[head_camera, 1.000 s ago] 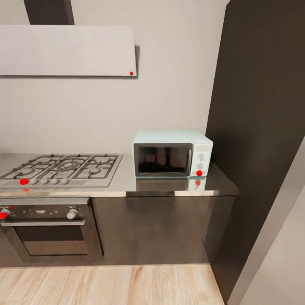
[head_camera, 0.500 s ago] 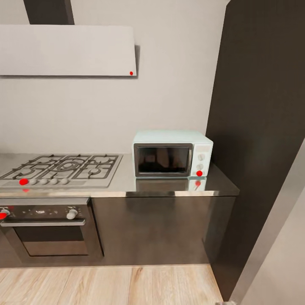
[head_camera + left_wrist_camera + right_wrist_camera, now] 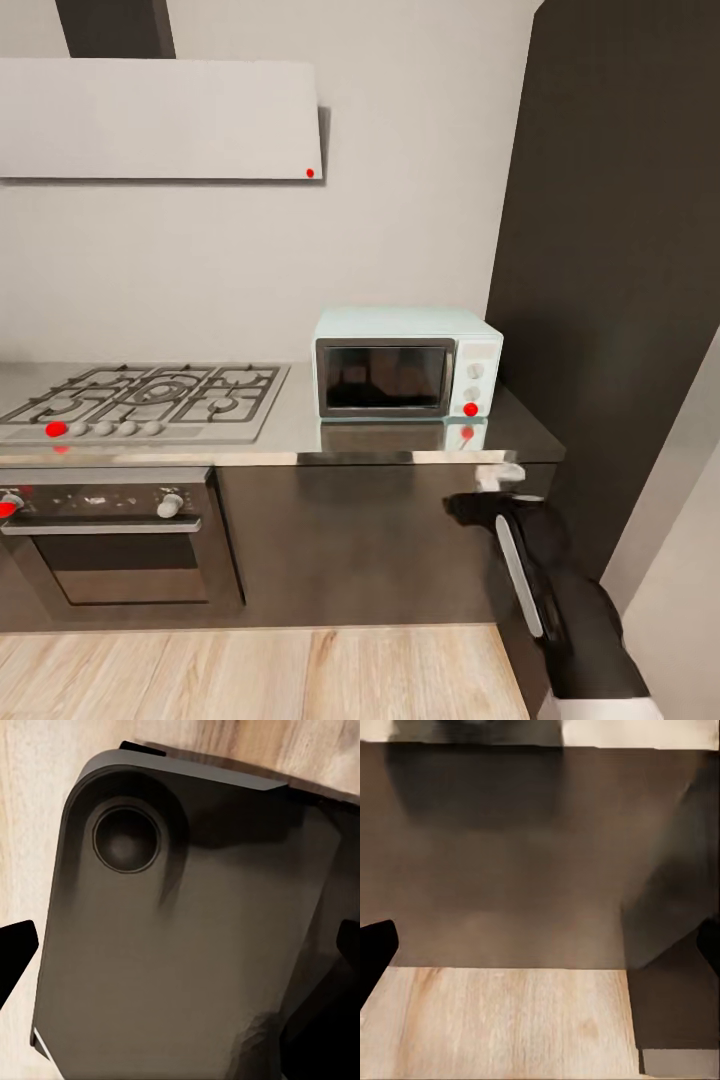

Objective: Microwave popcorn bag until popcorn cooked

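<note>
Gleaming grey countertop (image 3: 300,425) bears a boxy mint microwave (image 3: 407,362).

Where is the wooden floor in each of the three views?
Head view: the wooden floor is the strip along the bottom edge, below the dark cabinet fronts.
Left wrist view: the floor shows around a dark rounded panel.
Right wrist view: the floor meets the cabinet fronts.
Shared landmark: the cabinet fronts, in the head and right wrist views.
</note>
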{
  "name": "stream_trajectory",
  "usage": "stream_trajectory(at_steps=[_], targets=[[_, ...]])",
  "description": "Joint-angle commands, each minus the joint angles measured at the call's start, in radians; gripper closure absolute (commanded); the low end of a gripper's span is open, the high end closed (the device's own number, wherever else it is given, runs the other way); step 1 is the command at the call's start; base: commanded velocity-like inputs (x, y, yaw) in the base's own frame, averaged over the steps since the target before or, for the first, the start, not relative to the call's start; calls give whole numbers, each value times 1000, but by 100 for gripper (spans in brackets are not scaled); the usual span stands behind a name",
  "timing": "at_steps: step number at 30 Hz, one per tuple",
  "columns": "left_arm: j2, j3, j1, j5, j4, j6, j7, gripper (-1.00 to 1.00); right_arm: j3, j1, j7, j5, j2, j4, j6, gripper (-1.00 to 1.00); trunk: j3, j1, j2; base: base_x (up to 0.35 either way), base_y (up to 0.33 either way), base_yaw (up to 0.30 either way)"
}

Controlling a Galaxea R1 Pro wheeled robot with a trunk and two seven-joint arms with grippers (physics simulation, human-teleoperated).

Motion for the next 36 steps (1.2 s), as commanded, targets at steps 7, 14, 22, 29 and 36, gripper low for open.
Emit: stream_trajectory(at_steps=[7, 14, 22, 29, 36], targets=[[-1, 2, 0, 4, -1, -1, 0, -100, 1, -229, -10, 1, 17, -26, 5, -100, -1, 0, -1, 0, 0, 0], [-1, 1, 0, 3, -1, -1, -3, -100, 2, -240, -16, 11, 38, -22, -5, -100, -1, 0, -1, 0, 0, 0], [-3, 2, 0, 4, -2, -1, -5, -100, -1, -240, -37, 17, 46, -18, -85, -100, -1, 0, -1, 0, 0, 0], [-3, 1, 0, 4, -1, -1, -4, -100, -9, -227, -36, 3, 42, 114, -300, -100, -1, 0, -1, 48, 0, 0], [-3, 2, 0, 4, -1, -1, -5, -100, -10, -227, -71, 0, 43, 187, -387, -100, -1, 0, -1, 281, 0, 0]])
